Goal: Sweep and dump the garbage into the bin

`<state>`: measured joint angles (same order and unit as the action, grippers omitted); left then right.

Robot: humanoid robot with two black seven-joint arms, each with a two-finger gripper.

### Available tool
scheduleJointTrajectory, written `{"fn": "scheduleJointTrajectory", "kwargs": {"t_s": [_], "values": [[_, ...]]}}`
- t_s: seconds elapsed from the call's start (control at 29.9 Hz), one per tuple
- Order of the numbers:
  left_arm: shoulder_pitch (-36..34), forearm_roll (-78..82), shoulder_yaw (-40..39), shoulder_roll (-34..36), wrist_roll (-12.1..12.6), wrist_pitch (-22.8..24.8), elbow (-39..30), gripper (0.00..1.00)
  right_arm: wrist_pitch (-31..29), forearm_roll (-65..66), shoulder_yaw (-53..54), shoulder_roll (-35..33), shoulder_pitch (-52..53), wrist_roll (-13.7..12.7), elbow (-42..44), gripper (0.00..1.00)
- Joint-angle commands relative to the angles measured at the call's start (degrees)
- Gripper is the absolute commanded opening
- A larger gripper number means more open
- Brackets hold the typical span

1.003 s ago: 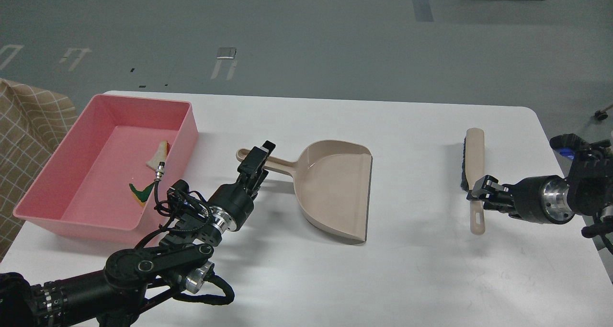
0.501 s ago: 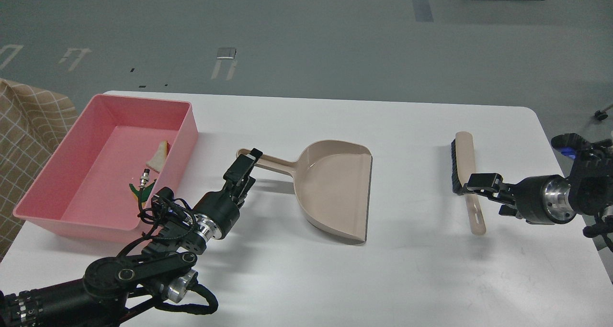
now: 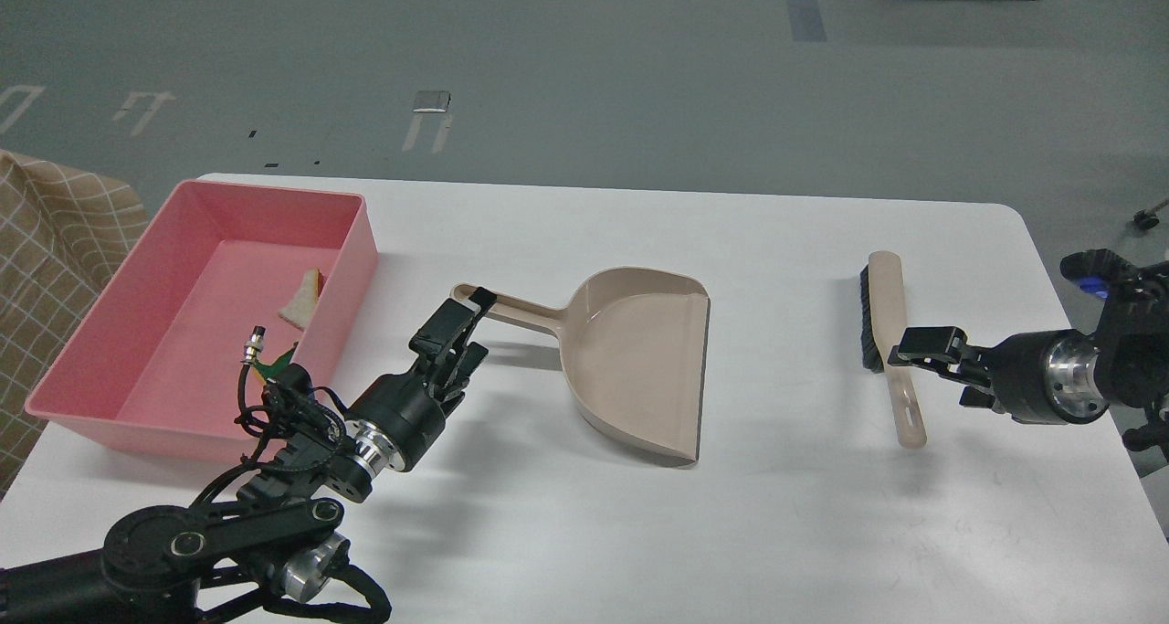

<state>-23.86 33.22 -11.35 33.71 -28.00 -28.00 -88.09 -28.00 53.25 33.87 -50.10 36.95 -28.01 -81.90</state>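
Observation:
The pink bin (image 3: 361,240) stands at the table's left. In it lie the white bread slice (image 3: 301,302) and a yellow thing with green leaves (image 3: 277,364), the yellow thing partly hidden behind my left arm's cable plug. The beige dustpan (image 3: 639,359) lies flat mid-table, its handle pointing left. My left gripper (image 3: 473,327) is open and empty, just short of the handle's end. The beige brush (image 3: 888,322) with black bristles lies on the table at the right. My right gripper (image 3: 924,366) is open, close beside the brush handle's right side.
The white table (image 3: 785,533) has a rounded far-right corner and a right edge near my right arm. A checked tan cloth (image 3: 46,231) sits off the table's left edge. Grey floor lies beyond the far edge.
My left gripper has drawn back from the dustpan handle toward me. My right gripper has stayed close beside the brush, which shifted slightly left.

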Motion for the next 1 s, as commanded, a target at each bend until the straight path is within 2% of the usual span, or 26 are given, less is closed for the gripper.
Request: {"fn": "scheduleJointTrajectory", "kwargs": {"t_s": [0.0,0.23,0.37,0.57,0.77,0.87,0.97], "values": [[-0.1,0.0,-0.1,0.9,0.0,0.0,-2.5,0.98,0.0,-0.1,1.1,-1.7,0.2,0.0,-0.2,1.00],[-0.9,0.0,-0.1,3.6,0.0,0.0,-7.7,0.98,0.0,-0.1,6.4,-1.7,1.1,0.0,-2.4,1.00],[-1.4,0.0,-0.4,5.2,0.0,0.0,-8.9,0.98,0.0,-0.3,7.9,-1.4,2.9,0.0,-3.1,1.00],[-5.8,-0.1,-2.0,6.4,0.0,0.0,-9.0,0.98,0.0,-0.5,16.8,1.6,4.6,0.0,-2.5,1.00],[-16.4,-6.5,-2.7,7.1,0.0,0.0,-8.9,0.98,0.0,-5.2,23.2,2.8,4.0,0.0,-1.0,1.00],[-23.9,-11.9,-1.9,7.3,0.0,0.0,-7.9,0.98,0.0,-10.9,28.1,5.2,4.0,0.1,1.9,0.99],[-30.4,-14.3,0.3,7.4,0.0,0.0,-5.4,0.98,0.0,-11.2,34.5,8.9,3.8,1.5,4.1,0.99]]}}
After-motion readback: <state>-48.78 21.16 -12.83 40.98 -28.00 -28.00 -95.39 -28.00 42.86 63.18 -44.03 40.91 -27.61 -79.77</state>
